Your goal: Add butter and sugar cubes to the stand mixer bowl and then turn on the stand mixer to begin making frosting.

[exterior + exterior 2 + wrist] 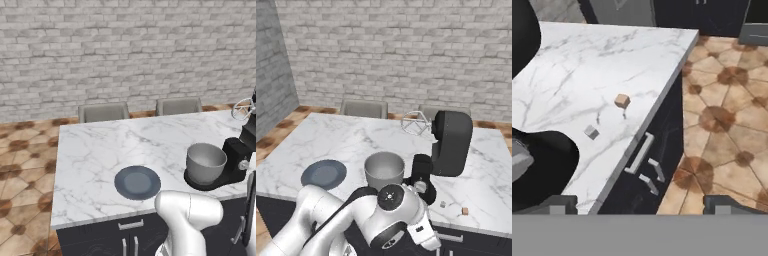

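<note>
A: Item one, stand mixer?
B: Black, head tilted up, whisk raised; on the marble table near its right front edge. Stand mixer bowl seated on its base, apparently empty.
A: Ingredients?
B: One brown sugar cube and one grey cube, apart, near the front edge beside the mixer. Butter: not located. Dark plate bare.
A: Tool?
B: Fingers spread wide, holding nothing, above the front edge.
A: Step?
B: Likely first pickup; next, descend over a cube and close.
</note>
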